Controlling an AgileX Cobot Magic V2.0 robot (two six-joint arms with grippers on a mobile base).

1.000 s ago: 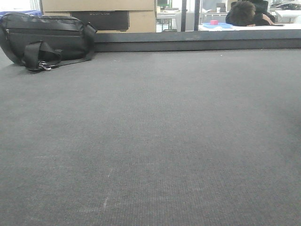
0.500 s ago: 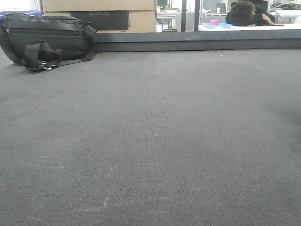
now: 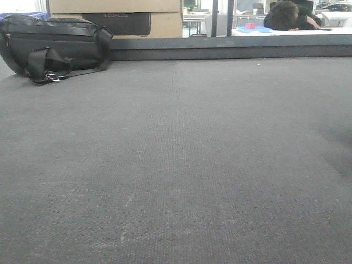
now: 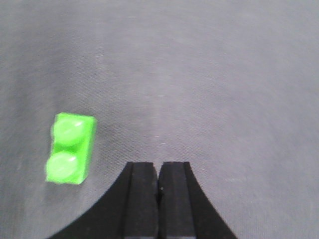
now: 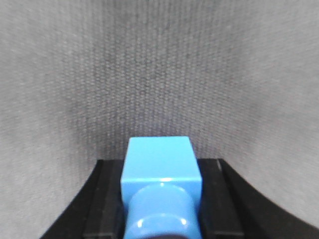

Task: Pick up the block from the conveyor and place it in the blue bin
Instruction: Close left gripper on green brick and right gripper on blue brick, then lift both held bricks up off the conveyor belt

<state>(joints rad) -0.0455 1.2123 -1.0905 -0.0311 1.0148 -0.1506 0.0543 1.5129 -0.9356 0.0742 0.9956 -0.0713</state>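
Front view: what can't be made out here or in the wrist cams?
Blue bin: in no view; a far blue shape in the front view is too small to identify.
Both arms: outside the front view.
Blue block in the right pincer: near end cut off by the bottom edge, right wrist view.
Green block: edges blurred, left wrist view.

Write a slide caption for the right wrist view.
Right gripper closed on a blue block, with a grey surface beyond it.
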